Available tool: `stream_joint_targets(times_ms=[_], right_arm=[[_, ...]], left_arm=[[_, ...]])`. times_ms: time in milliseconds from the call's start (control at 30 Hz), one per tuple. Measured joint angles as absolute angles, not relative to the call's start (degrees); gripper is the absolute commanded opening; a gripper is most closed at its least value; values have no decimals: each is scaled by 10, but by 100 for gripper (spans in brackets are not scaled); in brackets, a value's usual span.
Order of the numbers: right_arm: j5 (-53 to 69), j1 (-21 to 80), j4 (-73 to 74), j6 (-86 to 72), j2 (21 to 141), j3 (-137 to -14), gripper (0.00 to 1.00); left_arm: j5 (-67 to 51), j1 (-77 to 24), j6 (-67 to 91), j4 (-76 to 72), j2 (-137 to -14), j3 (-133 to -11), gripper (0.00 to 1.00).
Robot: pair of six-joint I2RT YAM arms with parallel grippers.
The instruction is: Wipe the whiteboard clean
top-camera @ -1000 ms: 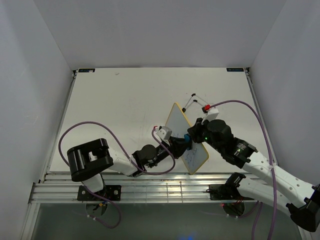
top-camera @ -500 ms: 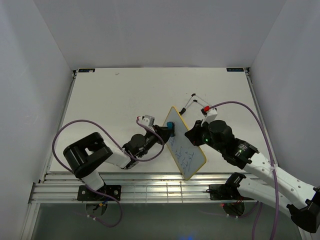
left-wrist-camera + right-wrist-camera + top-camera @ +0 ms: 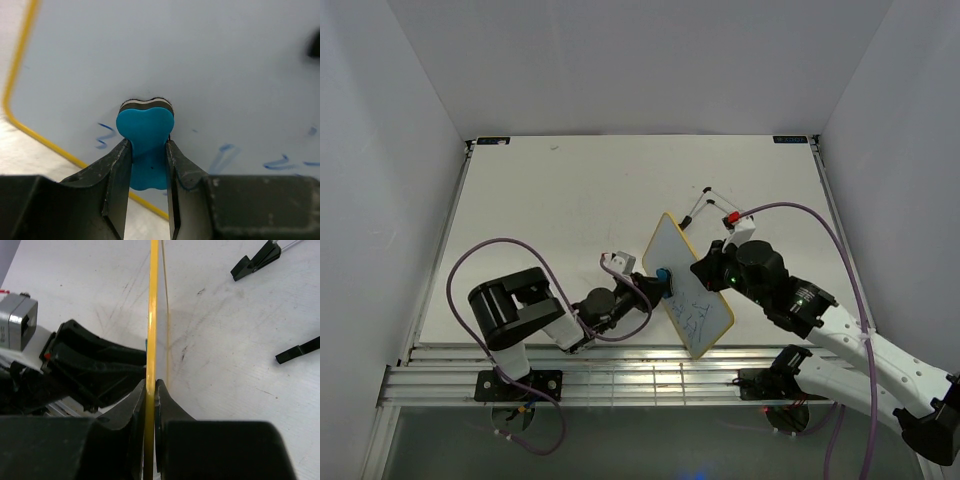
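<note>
Whiteboard (image 3: 152, 315) edge-on, face hidden, right wrist

The whiteboard (image 3: 210, 65) is smooth, faintly glossy white in a yellow plastic-looking frame, the eraser (image 3: 145, 125) against it matt blue (a grey felt-like layer touching the board), the left fingers (image 3: 116, 170) scuffed matt black, the table (image 3: 225, 340) beneath matt and scratched.

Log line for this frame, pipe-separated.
left jaws shut on blue eraser, eraser against whiteboard | right jaws shut on yellow frame of board | blue scribbles on lower half, not wiped
</note>
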State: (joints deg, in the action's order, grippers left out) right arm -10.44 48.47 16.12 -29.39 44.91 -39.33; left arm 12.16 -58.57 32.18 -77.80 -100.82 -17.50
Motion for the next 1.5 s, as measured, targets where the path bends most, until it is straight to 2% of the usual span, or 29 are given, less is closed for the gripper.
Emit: stream_joint_targets(times_ms=[233, 567, 1067, 1500], right_arm=[[-121, 479, 142, -283, 469, -397, 8], [-132, 462, 136, -281, 460, -395, 8], [-59, 400, 120, -305, 453, -366, 8], [-32, 348, 69, -339, 430, -293, 8]], left_arm=[[166, -680, 276, -770, -1007, -204, 0], [185, -747, 142, -680, -995, -294, 0], [193, -787, 54, -604, -925, -309, 0], [194, -777, 79, -551, -856, -288, 0]])
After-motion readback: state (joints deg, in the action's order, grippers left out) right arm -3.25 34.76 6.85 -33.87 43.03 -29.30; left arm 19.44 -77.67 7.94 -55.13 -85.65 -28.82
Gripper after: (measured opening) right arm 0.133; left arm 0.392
